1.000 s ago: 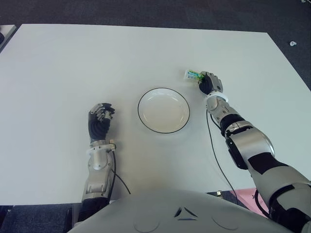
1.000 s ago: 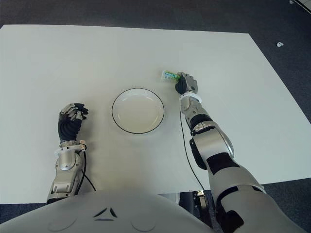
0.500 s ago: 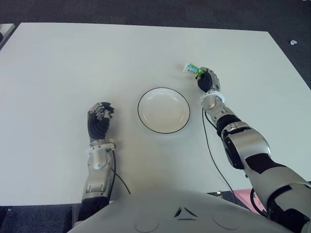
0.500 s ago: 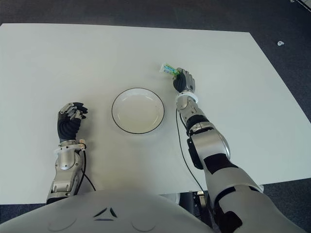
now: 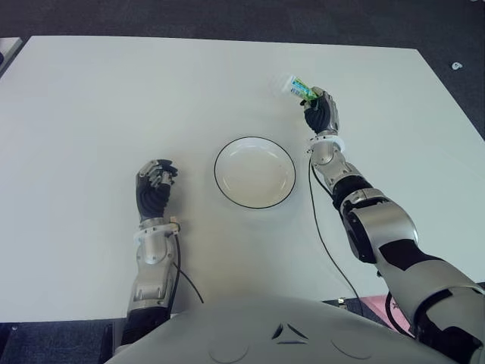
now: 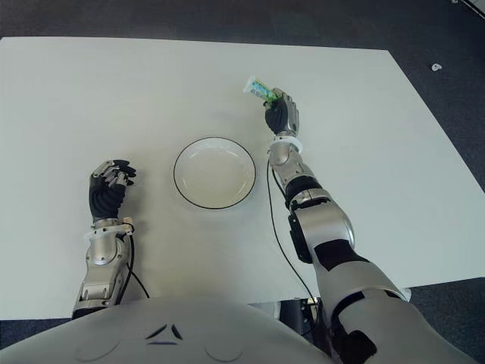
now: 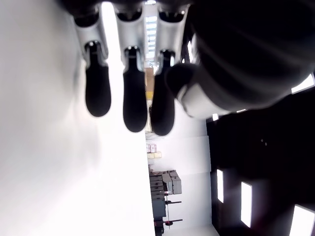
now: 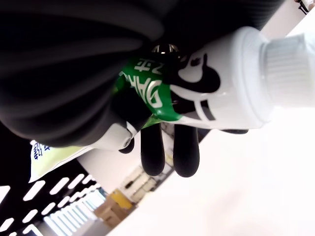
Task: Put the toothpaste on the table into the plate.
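Right hand [image 5: 321, 115]: we see it beyond the plate's right edge, fingers wrapped tight around the toothpaste tube, nothing else touched that we can see.
Grip detail: in the right wrist view the fingers [image 8: 152, 147] curl under the tube and the thumb side presses over its green label; the capped end pokes out past the hand.
Toothpaste tube [image 5: 294, 86]: white and green, one only, clamped in the right hand, capped end sticking out up and to the left, beyond the plate's far right rim and not over it. It does not touch the table.
Plate [image 5: 227, 151]: one white round plate with a dark rim, flat on the table, nothing in it.
Left hand [image 5: 154, 188]: idle, left of the plate and apart from it, fingers curled in, holding nothing.
Left wrist view: three dark fingertips [image 7: 134, 101] bent together, nothing between them.
Table [image 5: 114, 98]: one white tabletop under everything.
Count: two hands, one tube, one plate.
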{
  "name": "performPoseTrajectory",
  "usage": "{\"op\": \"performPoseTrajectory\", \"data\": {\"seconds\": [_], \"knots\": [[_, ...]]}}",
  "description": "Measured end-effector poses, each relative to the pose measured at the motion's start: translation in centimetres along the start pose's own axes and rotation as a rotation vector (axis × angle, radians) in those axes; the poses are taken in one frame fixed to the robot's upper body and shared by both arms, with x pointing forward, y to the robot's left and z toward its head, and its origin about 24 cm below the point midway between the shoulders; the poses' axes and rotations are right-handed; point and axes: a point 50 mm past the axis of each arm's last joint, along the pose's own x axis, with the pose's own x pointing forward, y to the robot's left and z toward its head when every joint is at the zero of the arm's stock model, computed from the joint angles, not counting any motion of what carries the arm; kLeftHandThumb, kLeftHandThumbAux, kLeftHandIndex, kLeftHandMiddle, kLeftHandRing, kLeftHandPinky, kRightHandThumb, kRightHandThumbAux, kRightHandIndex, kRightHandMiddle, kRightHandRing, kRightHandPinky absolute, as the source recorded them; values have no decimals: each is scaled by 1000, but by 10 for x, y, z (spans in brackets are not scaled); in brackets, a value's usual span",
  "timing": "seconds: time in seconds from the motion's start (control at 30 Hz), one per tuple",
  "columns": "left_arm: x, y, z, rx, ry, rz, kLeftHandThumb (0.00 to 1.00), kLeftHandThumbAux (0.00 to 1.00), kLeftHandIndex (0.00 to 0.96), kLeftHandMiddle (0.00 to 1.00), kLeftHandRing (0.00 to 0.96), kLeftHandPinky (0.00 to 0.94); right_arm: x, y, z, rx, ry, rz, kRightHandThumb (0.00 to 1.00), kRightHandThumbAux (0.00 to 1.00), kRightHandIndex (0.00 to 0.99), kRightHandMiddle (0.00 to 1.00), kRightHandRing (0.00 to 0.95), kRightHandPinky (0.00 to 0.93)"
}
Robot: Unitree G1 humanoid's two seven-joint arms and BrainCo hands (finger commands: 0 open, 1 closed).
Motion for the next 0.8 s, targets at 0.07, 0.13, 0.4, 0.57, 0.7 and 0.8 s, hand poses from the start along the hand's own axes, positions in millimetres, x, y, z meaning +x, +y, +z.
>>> {"op": "performPoseTrajectory", "data": {"seconds": [0.07,0.13,0.4,0.57,0.7,0.8], "knots": [[0,0,0,0,0,0,711,719,433,521,523,536,-1,3,10,28,-65,-8,950,660,379,508,525,814],[1,0,0,-1,-1,0,711,719,433,522,522,535,-3,7,19,56,-125,-4,950,660,379,508,526,823],[1,-1,1,-5,-7,-2,711,720,433,525,523,536,-19,19,46,162,-351,91,950,660,377,511,534,862],[2,-1,0,-9,-7,-3,711,720,433,524,522,533,-32,23,56,182,-476,165,876,676,388,535,790,883],[2,-2,0,-11,-10,-3,711,721,432,522,519,534,-37,23,58,161,-532,216,856,679,392,542,863,887],[2,-2,0,-11,-12,-4,711,721,432,521,518,535,-41,23,59,132,-577,276,852,680,394,545,877,887]]}}
